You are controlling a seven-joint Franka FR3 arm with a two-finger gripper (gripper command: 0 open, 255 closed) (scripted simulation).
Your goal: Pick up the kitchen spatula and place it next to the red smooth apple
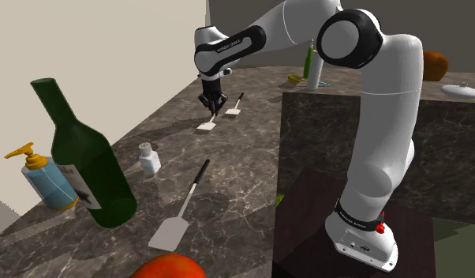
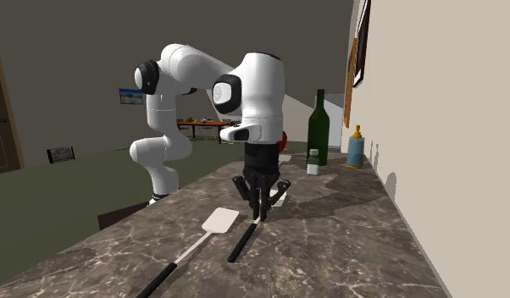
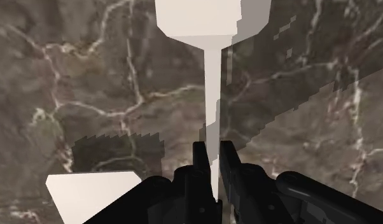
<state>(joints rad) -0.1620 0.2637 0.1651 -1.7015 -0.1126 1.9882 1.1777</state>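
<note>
Three spatulas lie on the dark marble counter (image 1: 252,158). My gripper (image 1: 213,109) is shut on the thin white shank of the middle one (image 1: 206,125). From the wrist, the fingers (image 3: 200,159) clasp that shank (image 3: 211,83) below its white blade. The second exterior view has the gripper (image 2: 260,212) low over the counter, the held spatula's black handle (image 2: 245,241) running out in front of it. A second small spatula (image 1: 235,107) lies beside it; its blade (image 2: 221,220) is close to the gripper. The red apple (image 1: 169,267) sits at the shoulder view's lower edge.
A larger spatula (image 1: 181,209) with a black handle lies just above the apple. A dark green bottle (image 1: 82,154), a blue soap dispenser (image 1: 43,178) and a small white shaker (image 1: 149,158) stand along the shoulder view's left. The dark stand (image 1: 338,237) is at lower right.
</note>
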